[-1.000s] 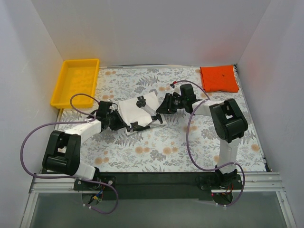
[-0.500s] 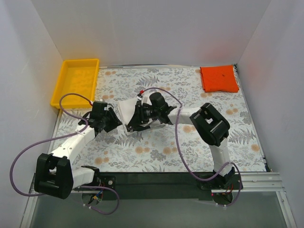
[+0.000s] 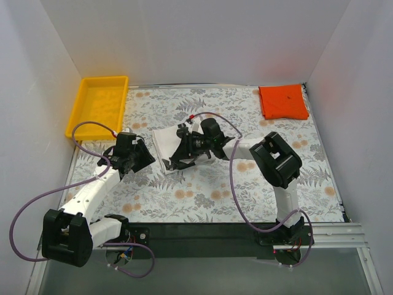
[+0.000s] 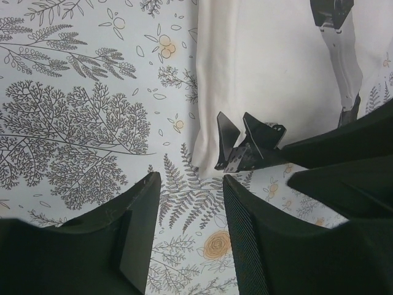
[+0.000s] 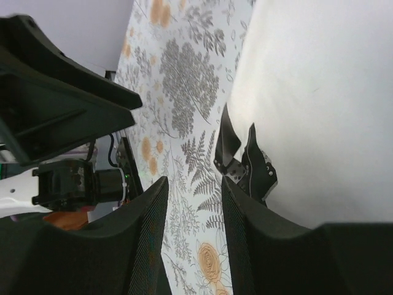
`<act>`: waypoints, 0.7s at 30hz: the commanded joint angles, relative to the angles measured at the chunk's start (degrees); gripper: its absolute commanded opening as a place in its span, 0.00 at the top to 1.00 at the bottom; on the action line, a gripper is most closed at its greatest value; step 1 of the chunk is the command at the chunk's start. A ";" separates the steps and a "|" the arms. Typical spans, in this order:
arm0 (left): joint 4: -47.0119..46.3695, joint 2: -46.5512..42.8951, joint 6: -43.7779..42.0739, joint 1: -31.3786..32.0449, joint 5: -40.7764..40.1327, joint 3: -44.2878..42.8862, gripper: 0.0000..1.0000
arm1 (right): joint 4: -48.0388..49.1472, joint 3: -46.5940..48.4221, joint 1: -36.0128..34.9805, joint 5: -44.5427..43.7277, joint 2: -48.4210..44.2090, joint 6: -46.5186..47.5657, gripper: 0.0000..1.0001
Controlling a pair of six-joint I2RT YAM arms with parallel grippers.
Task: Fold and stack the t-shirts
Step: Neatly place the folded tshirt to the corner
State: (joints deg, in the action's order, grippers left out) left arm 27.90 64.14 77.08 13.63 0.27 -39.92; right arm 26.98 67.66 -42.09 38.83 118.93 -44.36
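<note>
The white t-shirt point(image 3: 164, 142) lies folded at the table's middle left, black print point(image 3: 174, 165) facing up. It also shows in the left wrist view point(image 4: 264, 74) and the right wrist view point(image 5: 319, 92). My right gripper point(image 3: 186, 149) is open and empty, low over the shirt's near-left corner, with bare tablecloth between its fingertips point(image 5: 195, 190). My left gripper point(image 3: 145, 158) is open and empty just left of the shirt, over the cloth point(image 4: 190, 184). The orange-red t-shirt point(image 3: 282, 101) lies folded square at the far right corner.
A yellow tray point(image 3: 78, 117) sits at the far left corner. White walls enclose the floral tablecloth point(image 3: 209, 190) on three sides. The two grippers face each other closely near the shirt's left edge.
My right gripper has swung left from the shirt's right side to over its left part. My left gripper has drawn back left, off the shirt's edge.
</note>
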 commanded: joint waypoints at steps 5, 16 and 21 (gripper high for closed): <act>-0.04 -2.00 -1.75 0.26 1.66 -0.33 0.54 | 1.67 -2.00 5.78 -1.12 -0.39 2.26 0.60; -1.88 4.23 -6.67 8.51 -1.14 -6.38 0.50 | 1.15 -4.55 9.20 -0.33 -1.85 3.66 0.60; -4.25 8.98 -10.89 13.87 -3.78 -11.13 0.50 | -9.46 -6.22 15.01 -5.40 -14.94 10.67 0.57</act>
State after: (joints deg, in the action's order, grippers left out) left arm 26.46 71.94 70.22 24.97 -0.51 -47.33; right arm 23.35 61.04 -31.11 37.32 112.92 -39.75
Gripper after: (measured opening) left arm 0.501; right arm 0.420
